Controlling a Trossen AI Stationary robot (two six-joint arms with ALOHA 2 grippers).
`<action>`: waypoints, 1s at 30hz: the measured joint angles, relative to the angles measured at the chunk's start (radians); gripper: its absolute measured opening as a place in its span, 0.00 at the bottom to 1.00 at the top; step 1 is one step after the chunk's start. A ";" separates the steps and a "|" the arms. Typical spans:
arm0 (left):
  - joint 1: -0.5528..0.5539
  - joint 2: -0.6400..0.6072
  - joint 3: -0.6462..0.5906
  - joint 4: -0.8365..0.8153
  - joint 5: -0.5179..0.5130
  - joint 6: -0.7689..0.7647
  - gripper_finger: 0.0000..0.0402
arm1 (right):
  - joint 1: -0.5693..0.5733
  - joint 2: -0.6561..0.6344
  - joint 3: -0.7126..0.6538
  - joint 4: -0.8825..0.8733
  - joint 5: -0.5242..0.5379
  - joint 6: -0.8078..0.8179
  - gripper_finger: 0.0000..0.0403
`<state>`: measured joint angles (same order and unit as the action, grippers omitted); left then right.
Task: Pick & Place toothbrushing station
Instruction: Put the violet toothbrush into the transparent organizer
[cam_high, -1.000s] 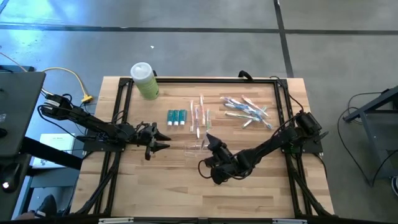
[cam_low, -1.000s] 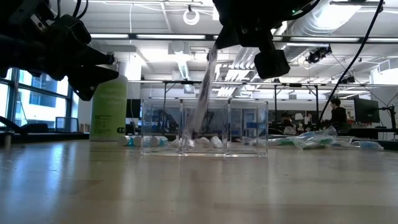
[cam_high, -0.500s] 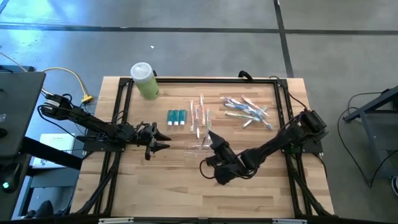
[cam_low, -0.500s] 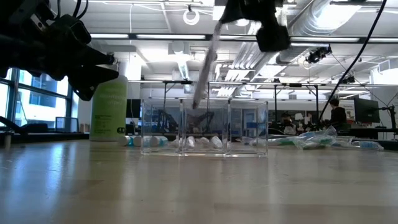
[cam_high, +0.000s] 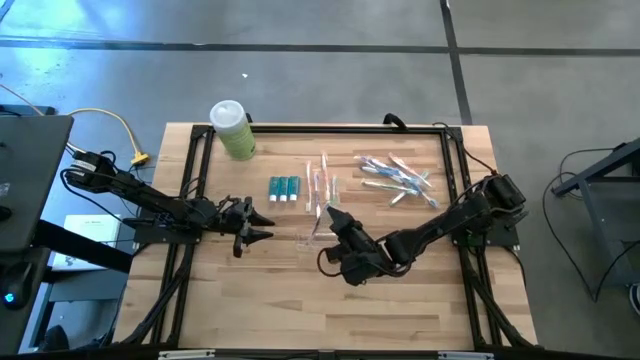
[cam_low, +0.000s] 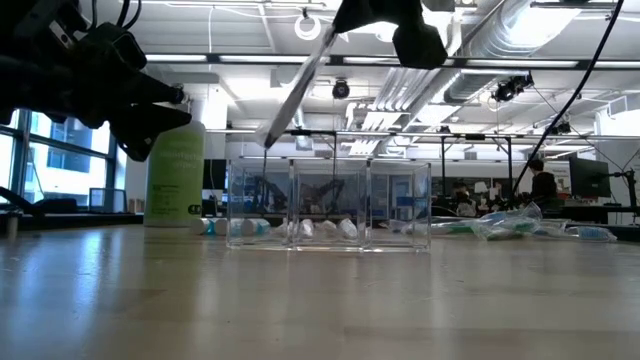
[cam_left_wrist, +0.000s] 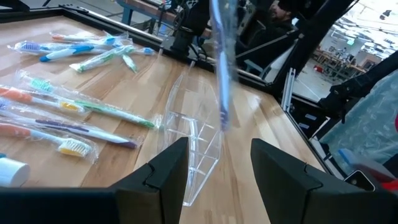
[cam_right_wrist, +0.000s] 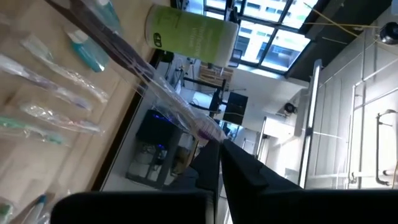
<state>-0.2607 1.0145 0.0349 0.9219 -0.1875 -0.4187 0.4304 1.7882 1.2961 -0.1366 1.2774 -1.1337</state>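
A: What does the toothbrush (cam_low: 296, 85) look like, and where is it?

B: Long, thin, in a clear wrapper, tilted in the air above the clear organizer (cam_low: 329, 205) on the bench (cam_high: 260, 300).

A: And the jaws?

B: The right gripper (cam_high: 327, 214) is clenched on the toothbrush. The left gripper (cam_high: 262, 226) hangs released, holding nothing.

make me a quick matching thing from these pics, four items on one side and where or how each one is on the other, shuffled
Items
1. green bottle
2. wrapped toothbrush
3. clear organizer
4. left gripper

Places or states
A. open, holding nothing, left of the organizer
B. standing on the table's far left corner
C. tilted in the air, pinched by the right gripper
D. on the table mid-way, its compartments holding nothing

Pairs: 1-B, 2-C, 3-D, 4-A
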 joint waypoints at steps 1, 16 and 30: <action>0.000 0.000 0.000 0.002 0.000 0.000 0.42 | -0.003 0.000 0.000 0.001 0.000 0.000 0.02; 0.000 0.000 0.000 0.006 0.000 0.011 0.42 | -0.012 0.001 0.001 0.022 -0.098 -0.022 0.02; 0.000 0.000 0.000 0.006 0.000 0.011 0.42 | -0.038 0.061 0.001 0.051 -0.027 -0.106 0.02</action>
<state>-0.2604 1.0145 0.0349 0.9283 -0.1877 -0.4080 0.3926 1.8492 1.2972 -0.0859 1.2502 -1.2402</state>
